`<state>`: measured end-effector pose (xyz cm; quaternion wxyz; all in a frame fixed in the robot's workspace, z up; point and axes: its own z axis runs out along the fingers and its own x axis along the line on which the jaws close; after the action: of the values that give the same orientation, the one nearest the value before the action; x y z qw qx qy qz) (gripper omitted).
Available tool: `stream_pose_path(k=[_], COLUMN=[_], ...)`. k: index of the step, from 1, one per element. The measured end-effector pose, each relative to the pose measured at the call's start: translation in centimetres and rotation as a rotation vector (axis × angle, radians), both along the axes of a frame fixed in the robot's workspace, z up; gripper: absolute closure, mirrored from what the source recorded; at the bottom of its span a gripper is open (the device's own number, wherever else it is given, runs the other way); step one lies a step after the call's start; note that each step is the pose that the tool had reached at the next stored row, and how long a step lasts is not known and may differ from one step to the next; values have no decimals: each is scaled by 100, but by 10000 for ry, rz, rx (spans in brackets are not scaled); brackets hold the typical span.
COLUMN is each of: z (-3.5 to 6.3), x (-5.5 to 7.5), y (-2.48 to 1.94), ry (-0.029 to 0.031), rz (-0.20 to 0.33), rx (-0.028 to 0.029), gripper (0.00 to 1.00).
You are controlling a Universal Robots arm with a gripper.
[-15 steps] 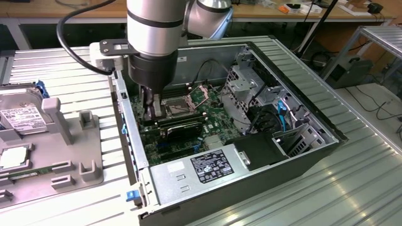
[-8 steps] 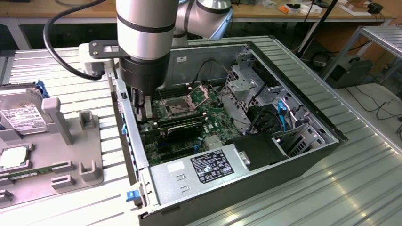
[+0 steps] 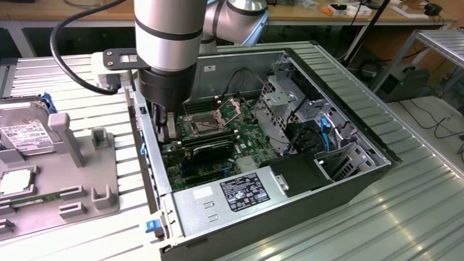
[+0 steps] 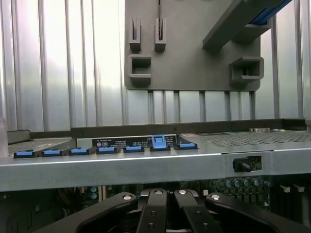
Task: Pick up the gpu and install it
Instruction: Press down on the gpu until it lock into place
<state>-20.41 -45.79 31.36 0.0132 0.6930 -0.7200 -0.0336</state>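
Note:
The gpu (image 3: pixel 210 145) is a thin black card lying across the green motherboard inside the open computer case (image 3: pixel 156 179), level with its slot. My gripper (image 3: pixel 169 136) reaches straight down into the case, at the card's end by the case wall on the exterior view's left. Its fingers are shut together. Whether the tips touch the card is hidden by the fingers. In the wrist view the shut gripper (image 4: pixel 170 221) sits just behind the case's metal edge (image 4: pixel 146 167), with circuit board beneath it.
A grey fixture tray (image 3: pixel 80 163) stands at the exterior view's left with a hard drive (image 3: pixel 22 133) on it. A power supply (image 3: pixel 246 193), drive cage (image 3: pixel 290 103) and cables crowd the case. Blue slot latches (image 4: pixel 102 150) line the case edge.

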Motion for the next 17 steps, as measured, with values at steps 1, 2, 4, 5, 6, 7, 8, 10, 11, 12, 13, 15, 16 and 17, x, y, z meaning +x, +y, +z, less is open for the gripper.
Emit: stream_pose_path(k=[1, 2, 4, 5, 6, 7, 8, 10, 11, 12, 13, 15, 16, 17], z=[-6, -13, -33, -38, -41, -45, -51, -59, -62, -64, -66, -48, -46, -43], x=[0, -1, -1, -1, -1, 0, 0, -1, -1, 0, 0, 0, -1, -1], y=[-3, -5, -7, -7, -8, -8, -8, -9, -9, -10, -10, -9, -9, -10], ry=[2, 3, 7, 8, 8, 8, 5, 7, 8, 10, 34, 105, 133, 150], rz=[1, 0, 1, 1, 1, 1, 1, 0, 0, 1, 2, 2, 0, 1], rx=[-1, -2, -10, -12, -13, -13, -9, -14, -16, -18, -14, -9, -10, -15], gripper=[89, 89, 89, 89, 89, 89, 89, 89, 89, 89, 89, 89, 89, 89])
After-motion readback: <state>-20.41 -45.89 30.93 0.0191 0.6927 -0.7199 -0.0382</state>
